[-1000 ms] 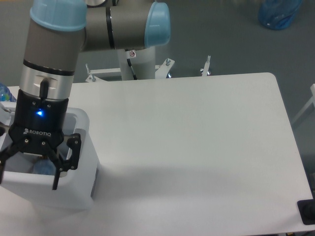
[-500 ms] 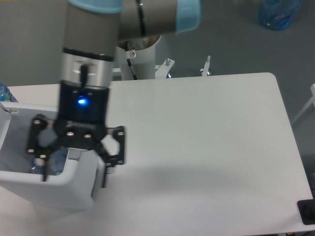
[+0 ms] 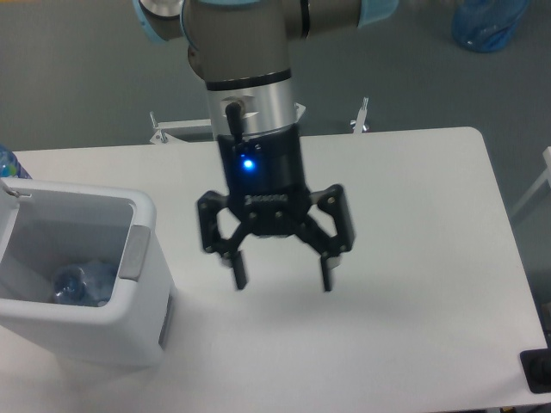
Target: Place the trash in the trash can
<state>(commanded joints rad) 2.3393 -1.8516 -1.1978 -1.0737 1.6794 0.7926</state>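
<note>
While our gripper hangs over the table with fingers spread wide and nothing between them, we see what looks like the crushed bottle lying inside the trash can; the wrapper we cannot make out.

Lighting was even and cool; the surface showed mild glare, a soft shadow beneath the slightly blurred tool.

White lettering sits on the gripper body, just under the blue light, but it's too blurred to read. No other text, numbers or signs legible anywhere.
</note>
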